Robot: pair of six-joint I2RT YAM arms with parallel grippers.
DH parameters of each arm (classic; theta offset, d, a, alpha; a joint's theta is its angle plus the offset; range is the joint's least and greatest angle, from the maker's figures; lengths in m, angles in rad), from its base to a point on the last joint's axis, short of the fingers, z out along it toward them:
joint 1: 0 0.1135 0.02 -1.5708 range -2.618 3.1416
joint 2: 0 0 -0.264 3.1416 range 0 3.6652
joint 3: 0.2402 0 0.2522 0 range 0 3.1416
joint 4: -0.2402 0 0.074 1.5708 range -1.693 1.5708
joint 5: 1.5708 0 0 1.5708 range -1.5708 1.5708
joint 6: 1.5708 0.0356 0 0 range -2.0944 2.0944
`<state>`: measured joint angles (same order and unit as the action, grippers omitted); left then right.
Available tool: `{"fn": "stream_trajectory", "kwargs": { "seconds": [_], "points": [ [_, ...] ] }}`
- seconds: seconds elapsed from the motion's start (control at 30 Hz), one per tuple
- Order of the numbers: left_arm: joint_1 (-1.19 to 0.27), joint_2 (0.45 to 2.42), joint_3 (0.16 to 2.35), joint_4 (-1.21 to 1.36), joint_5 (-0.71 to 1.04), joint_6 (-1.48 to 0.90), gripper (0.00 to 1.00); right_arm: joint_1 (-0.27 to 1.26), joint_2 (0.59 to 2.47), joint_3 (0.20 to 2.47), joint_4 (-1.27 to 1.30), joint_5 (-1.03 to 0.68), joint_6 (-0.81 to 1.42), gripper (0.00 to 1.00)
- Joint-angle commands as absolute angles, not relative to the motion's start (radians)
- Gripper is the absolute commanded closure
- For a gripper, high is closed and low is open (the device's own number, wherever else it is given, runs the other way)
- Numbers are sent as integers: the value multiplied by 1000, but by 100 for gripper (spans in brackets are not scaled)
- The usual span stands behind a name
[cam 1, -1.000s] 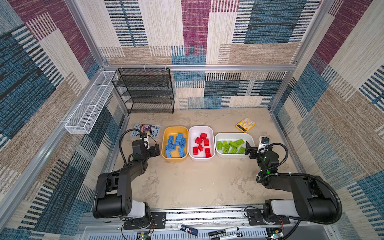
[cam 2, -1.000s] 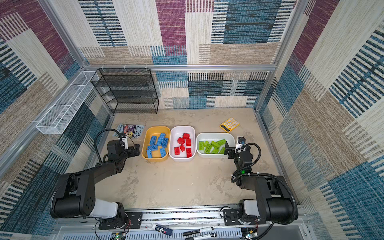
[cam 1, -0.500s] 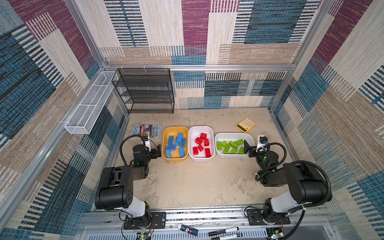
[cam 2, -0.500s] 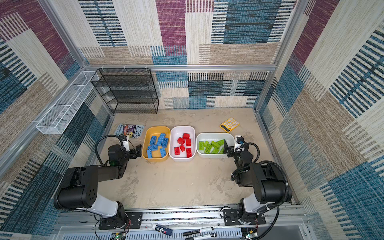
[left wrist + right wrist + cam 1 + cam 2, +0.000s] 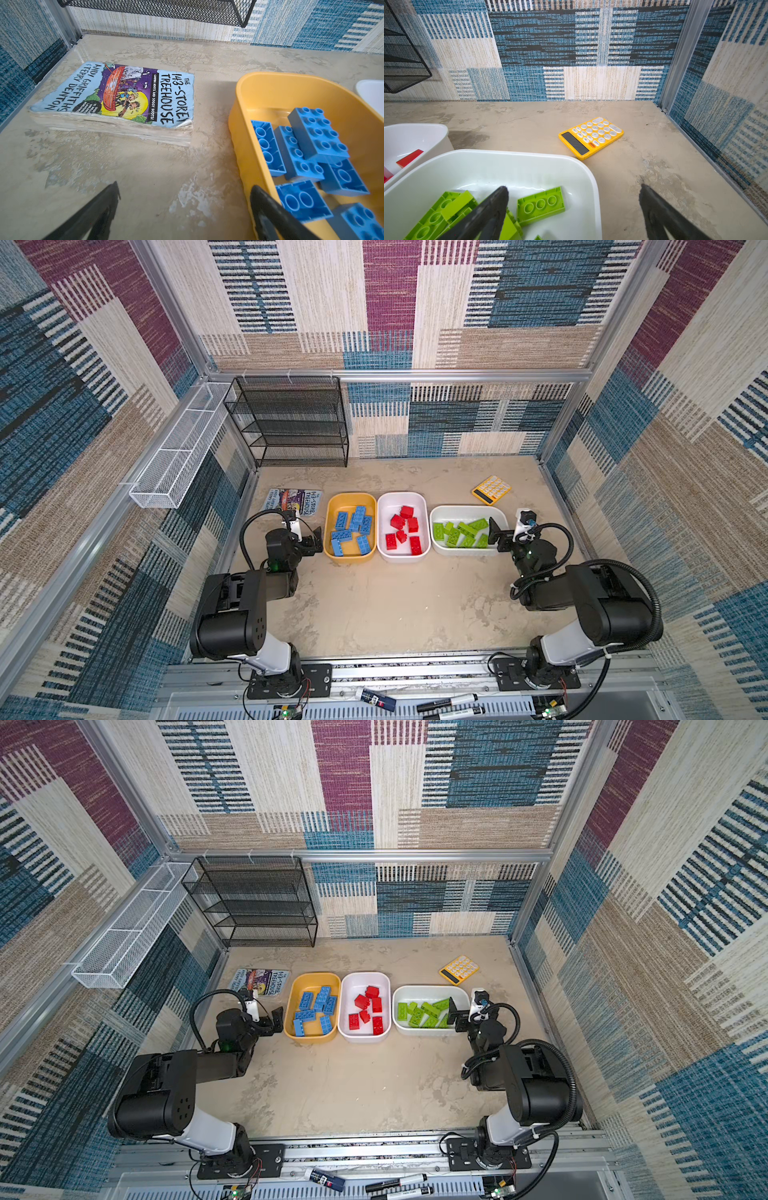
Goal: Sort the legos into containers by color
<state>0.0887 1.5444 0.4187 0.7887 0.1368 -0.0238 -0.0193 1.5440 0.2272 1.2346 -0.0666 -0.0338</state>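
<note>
**Still at the tubs, sorting apparently done**

Both arms now still, fingertips hardly shifted over the last second.

Seen in both top views: blue legos point(image 5: 353, 522) in the yellow tub point(image 5: 331, 514), just beside the middle white tub point(image 5: 390, 506) on the left arm's side. Red legos point(image 5: 411, 524) inside the middle white tub itself. Green legos point(image 5: 461, 531) in the second white tub point(image 5: 457, 514), just beside it on the right arm's side. No brick loose on the table point(image 5: 395, 605). Beyond the yellow tub, left gripper point(image 5: 318, 539); at the second white tub's far end, right gripper point(image 5: 497, 536); both spread wide, holding nothing.

From the left wrist: hollow undersides and leaning, overlapping blue bricks, lost from above. One finger over the yellow rim; paperback point(image 5: 124, 97) farther still from the middle white tub.

From the right wrist: one finger over the green pile, its partner over bare table. Behind, calculator point(image 5: 591, 137), well apart from the middle white tub.

Likely light, rigid, slick; best pinched across the long smooth sides, never over studs.
</note>
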Motion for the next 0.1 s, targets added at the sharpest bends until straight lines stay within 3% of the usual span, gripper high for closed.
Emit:
{"fn": "stream_trajectory", "kwargs": {
  "seconds": [0.0, 0.07],
  "points": [
    [89, 1542, 421, 831, 138, -16, 0, -18, 1537, 220, 1265, -55, -24, 1],
    [89, 1541, 414, 844, 140, -15, 0, -19, 1535, 218, 1270, -54, -25, 1]
  ]
}}
